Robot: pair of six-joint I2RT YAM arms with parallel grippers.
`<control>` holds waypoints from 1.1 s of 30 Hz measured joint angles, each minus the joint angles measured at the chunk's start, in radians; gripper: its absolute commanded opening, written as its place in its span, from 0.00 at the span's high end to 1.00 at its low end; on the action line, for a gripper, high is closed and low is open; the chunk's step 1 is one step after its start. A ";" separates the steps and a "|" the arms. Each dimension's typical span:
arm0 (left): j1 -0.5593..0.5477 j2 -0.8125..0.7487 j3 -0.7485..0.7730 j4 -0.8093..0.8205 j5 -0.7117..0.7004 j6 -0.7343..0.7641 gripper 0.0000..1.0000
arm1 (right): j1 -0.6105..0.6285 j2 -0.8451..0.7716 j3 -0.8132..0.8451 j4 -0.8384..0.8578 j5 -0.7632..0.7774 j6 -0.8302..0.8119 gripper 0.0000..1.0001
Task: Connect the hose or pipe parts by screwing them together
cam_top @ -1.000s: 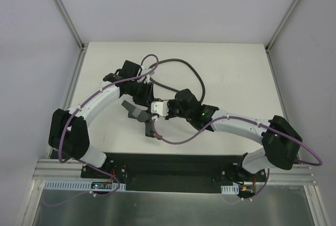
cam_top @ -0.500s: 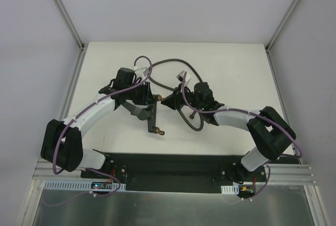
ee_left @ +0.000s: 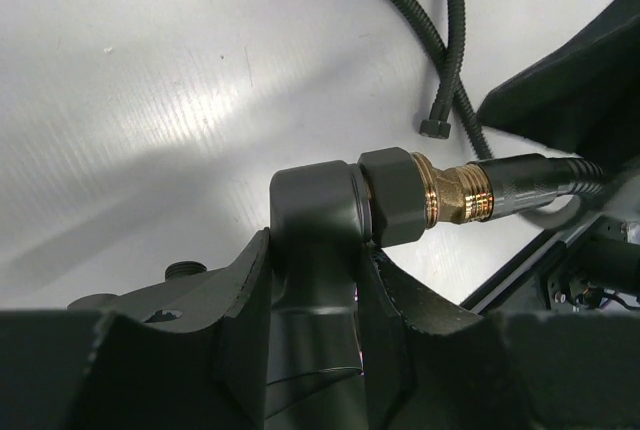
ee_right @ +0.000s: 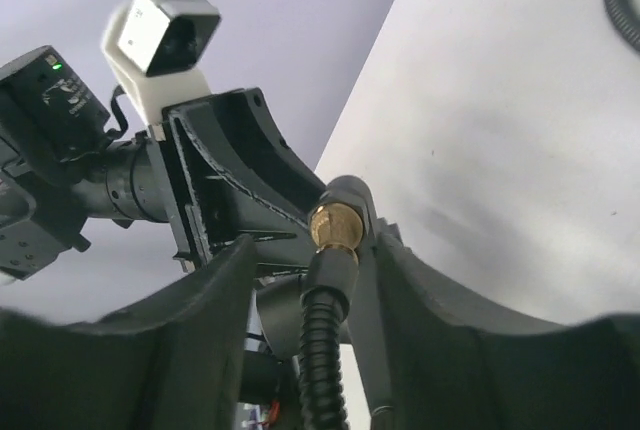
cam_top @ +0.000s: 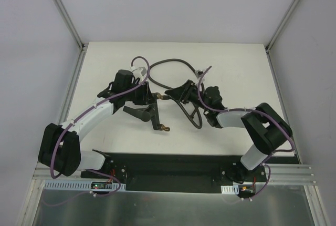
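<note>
I see the white table (cam_top: pixel 236 68) with both arms reaching in over its middle. The left arm (cam_top: pixel 89 115) comes from the near left and the right arm (cam_top: pixel 247 121) from the near right, and their wrists almost meet.

The long dark-grey hose (cam_top: pixel 176 61) arcs across the far half of the table, then loops back toward the near side just beside the right wrist.

The left gripper (ee_left: pixel 315 260) has its fingers (ee_left: pixel 235 290) pinching the dark body of the T-shaped fitting (ee_left: pixel 315 200). It holds the fitting clear of the surface at the middle of the table.

The right gripper (ee_right: pixel 312 240) points at that fitting. Its fingers (ee_right: pixel 410 280) are spread, one on each side of the hose, with a gap showing on both sides.

One brass tip (ee_left: pixel 455 193) of the fitting points right, and the hose's end sleeve butts against it. Bare thread shows between them, and I cannot tell how far on it is screwed. A second brass tip (cam_top: pixel 167 128), closer to the near edge, also points right.

The hose's other small end connector (ee_left: pixel 435 128) lies loose on the table, beyond the fitting.
</note>
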 measured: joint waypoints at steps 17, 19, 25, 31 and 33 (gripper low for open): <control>0.001 0.134 0.198 -0.326 0.047 0.057 1.00 | 0.220 -0.555 0.027 -0.661 0.093 -1.429 0.25; 0.001 0.143 0.222 -0.346 0.057 0.060 1.00 | 0.272 -0.543 0.036 -0.745 0.118 -1.587 0.26; 0.001 0.159 0.259 -0.401 0.076 0.070 1.00 | 0.369 -0.425 0.083 -0.897 0.259 -1.919 0.32; 0.001 0.171 0.261 -0.445 0.079 0.088 1.00 | 0.430 -0.289 0.130 -0.906 0.440 -2.117 0.44; 0.002 0.177 0.261 -0.454 0.079 0.094 1.00 | 0.441 -0.259 0.140 -0.896 0.481 -2.161 0.50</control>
